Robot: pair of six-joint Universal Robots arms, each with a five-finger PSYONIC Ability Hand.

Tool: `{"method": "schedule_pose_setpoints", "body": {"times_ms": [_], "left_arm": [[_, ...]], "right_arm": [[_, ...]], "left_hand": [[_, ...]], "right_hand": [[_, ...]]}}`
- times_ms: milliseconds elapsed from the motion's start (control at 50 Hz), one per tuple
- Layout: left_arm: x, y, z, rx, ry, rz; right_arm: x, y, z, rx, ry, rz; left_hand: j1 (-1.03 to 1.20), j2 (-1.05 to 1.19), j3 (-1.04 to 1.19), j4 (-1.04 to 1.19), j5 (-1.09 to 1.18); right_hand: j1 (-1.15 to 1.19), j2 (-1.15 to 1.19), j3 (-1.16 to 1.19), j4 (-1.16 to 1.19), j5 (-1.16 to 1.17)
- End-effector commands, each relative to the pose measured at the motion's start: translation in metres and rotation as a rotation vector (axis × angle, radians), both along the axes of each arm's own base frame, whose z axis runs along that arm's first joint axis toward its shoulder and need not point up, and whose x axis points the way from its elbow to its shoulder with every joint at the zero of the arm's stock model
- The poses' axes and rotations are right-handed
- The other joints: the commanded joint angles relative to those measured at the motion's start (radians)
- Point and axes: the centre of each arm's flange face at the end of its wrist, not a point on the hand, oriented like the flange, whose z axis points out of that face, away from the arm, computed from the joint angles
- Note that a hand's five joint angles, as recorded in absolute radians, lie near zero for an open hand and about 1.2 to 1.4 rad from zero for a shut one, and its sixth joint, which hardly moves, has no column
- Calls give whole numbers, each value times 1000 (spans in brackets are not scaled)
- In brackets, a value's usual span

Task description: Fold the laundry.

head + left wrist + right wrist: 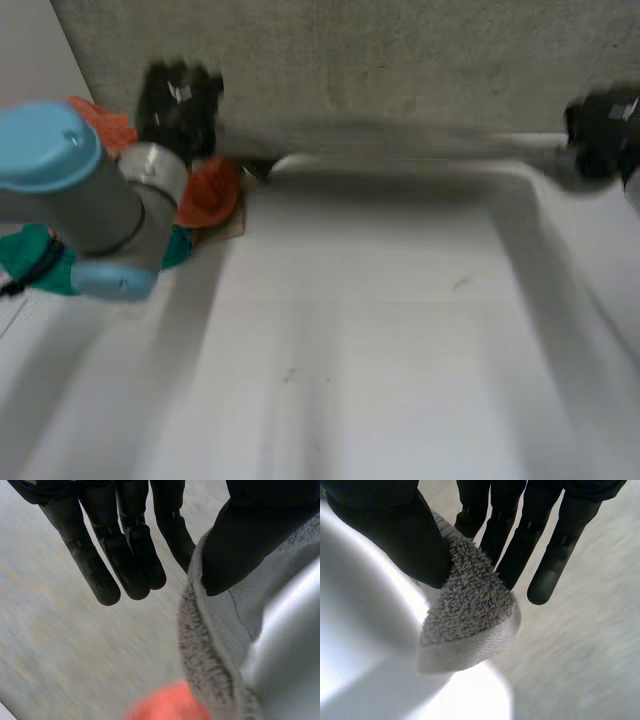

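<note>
Currently the towel (350, 60) hangs in the air over the far side of the table (380, 350). Its near edge appears stretched between the two hands. The left hand (180, 100) pinches the left end of this edge. In its wrist view the thumb (250, 540) lies on the hem, and the straight fingers (125, 555) sit on the other side. The right hand (603, 125) pinches the right corner (470, 620) between its thumb (385, 535) and straight fingers (560, 545).

Hazards:
- Each hand grips only a small part of the edge. A sharp pull is likely to draw the cloth out of a pinch, most likely on the left, where the hold looks shallow.
- Unequal travel of the hands would probably skew the edge, so that the fold lands crooked.
- The orange things (208, 192) and the teal thing (30, 258) lie just beside the left arm (70, 190). A sweep of this arm may drag them into the towel.

Materials:
- Towel: grey terry with a looped, fuzzy pile and a flat woven band along the hem. It is thick and limp.
- Table: white, smooth and hard. It probably offers little friction.
- Hands: black, hard and smooth.
- Orange and teal things: their material cannot be told.
</note>
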Motion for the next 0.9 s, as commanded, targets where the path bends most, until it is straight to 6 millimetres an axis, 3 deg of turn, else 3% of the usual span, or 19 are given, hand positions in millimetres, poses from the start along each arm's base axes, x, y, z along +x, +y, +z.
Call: {"method": "schedule_pose_setpoints", "body": {"times_ms": [20, 60, 100, 120, 160, 180, 300, 420, 520, 700, 820, 900], "left_arm": [[11, 50, -63, 243, -116, -34], [13, 59, -69, 266, -130, -39], [17, 67, -72, 282, -138, -40], [17, 70, -72, 284, -139, -42], [19, 74, -70, 282, -138, -45], [19, 75, -68, 279, -137, -48], [19, 78, -59, 258, -127, -63], [21, 80, -56, 253, -125, -63], [22, 82, -58, 260, -128, -63], [22, 82, -58, 261, -128, -60], [23, 80, -58, 258, -128, -57], [24, 78, -57, 256, -126, -53]], "right_arm": [[-14, 43, -71, 299, 242, 37], [-15, 48, -77, 313, 278, 45], [-16, 49, -79, 314, 302, 50], [-17, 49, -79, 312, 302, 48], [-20, 45, -75, 301, 298, 31], [-20, 44, -74, 298, 294, 28], [-21, 29, -45, 280, 164, -19], [-22, 27, -21, 425, 31, -37], [-20, 21, -52, 631, 37, -36], [-22, 25, -81, 745, 106, -50], [-26, 26, -83, 751, 121, -76], [-27, 25, -73, 719, 117, -77]], "left_hand": [[223, 198, 202, 194, 248], [223, 198, 202, 194, 248], [223, 198, 202, 194, 248], [223, 198, 202, 194, 248], [223, 198, 202, 194, 248], [223, 198, 202, 194, 248], [223, 198, 202, 194, 248], [223, 198, 202, 194, 248], [223, 198, 202, 194, 248], [223, 198, 202, 194, 248], [223, 198, 202, 194, 248], [223, 198, 202, 194, 248]], "right_hand": [[269, 218, 204, 198, 228], [269, 218, 204, 198, 228], [83, 32, 19, 12, 43], [-101, -152, -166, -172, -142], [-719, -770, -783, -790, -759], [-780, -832, -845, -852, -821], [-778, -829, -843, -849, -819], [-699, -750, -764, -770, -740], [-631, -683, -696, -702, -672], [-625, -677, -690, -697, -666], [-625, -677, -690, -697, -666], [-620, -671, -684, -691, -660]]}}
